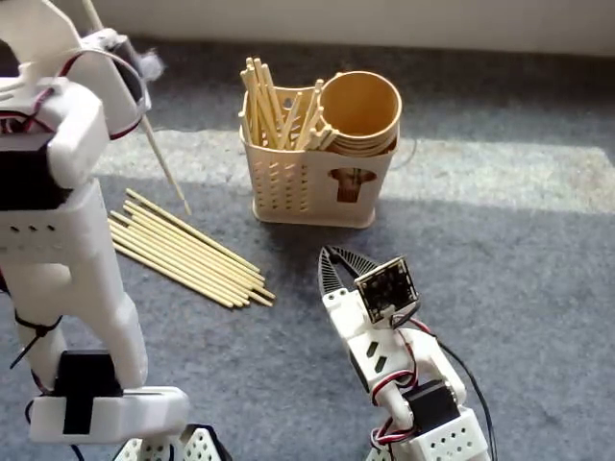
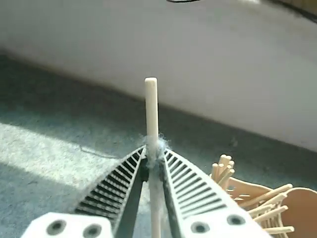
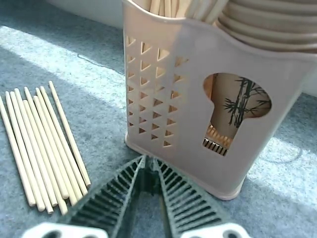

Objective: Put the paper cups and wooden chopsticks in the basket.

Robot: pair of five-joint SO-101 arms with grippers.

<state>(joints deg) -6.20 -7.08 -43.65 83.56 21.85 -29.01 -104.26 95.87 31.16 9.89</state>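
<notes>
My left gripper [image 2: 153, 161] is shut on one wooden chopstick [image 2: 151, 116], held up off the carpet at the far left; that held chopstick [image 1: 154, 146] slants down past the arm in the high view. A cream basket [image 1: 312, 178] stands at the back middle with several chopsticks [image 1: 274, 106] and stacked paper cups [image 1: 362, 110] inside. Several loose chopsticks [image 1: 187, 252] lie on the carpet left of the basket. My right gripper [image 1: 332, 259] is shut and empty, just in front of the basket [image 3: 198, 104]; beside it lie the loose chopsticks [image 3: 42, 146].
Grey carpet [image 1: 538, 288] covers the floor, with a sunlit band behind the basket. A white wall [image 2: 198, 59] runs along the back. The left arm's white body [image 1: 67, 269] stands tall at the front left.
</notes>
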